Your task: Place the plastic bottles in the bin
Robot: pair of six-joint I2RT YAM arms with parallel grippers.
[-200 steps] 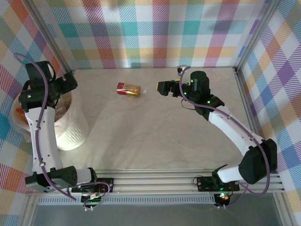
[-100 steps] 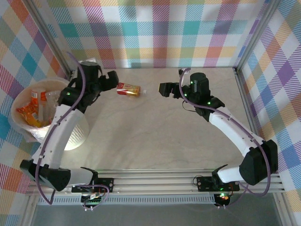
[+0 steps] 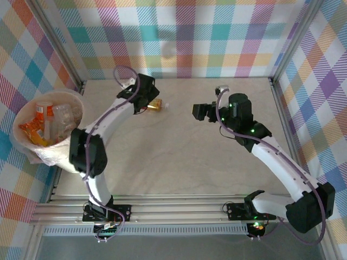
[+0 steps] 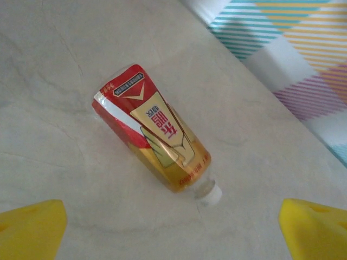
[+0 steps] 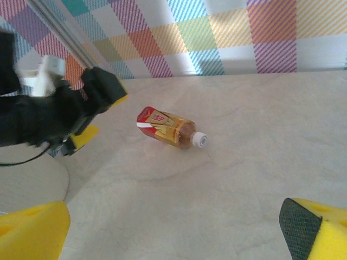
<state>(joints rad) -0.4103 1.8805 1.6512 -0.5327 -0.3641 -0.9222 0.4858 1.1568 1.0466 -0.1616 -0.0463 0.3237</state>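
The pale marbled table [image 3: 179,151] carries one red-and-gold-labelled bottle [image 4: 157,141], lying on its side near the far edge.

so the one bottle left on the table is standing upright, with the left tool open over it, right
No: the bottle lies on its side on the table, not upright, as the left wrist view shows. The left tool is indeed open over it.

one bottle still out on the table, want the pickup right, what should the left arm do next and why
Probably lower the left claw straight down over the bottle. Its jaws stand open, and the bottle lies on its side on the table, untouched, in line between the yellow fingertips, so a short descent should straddle it.
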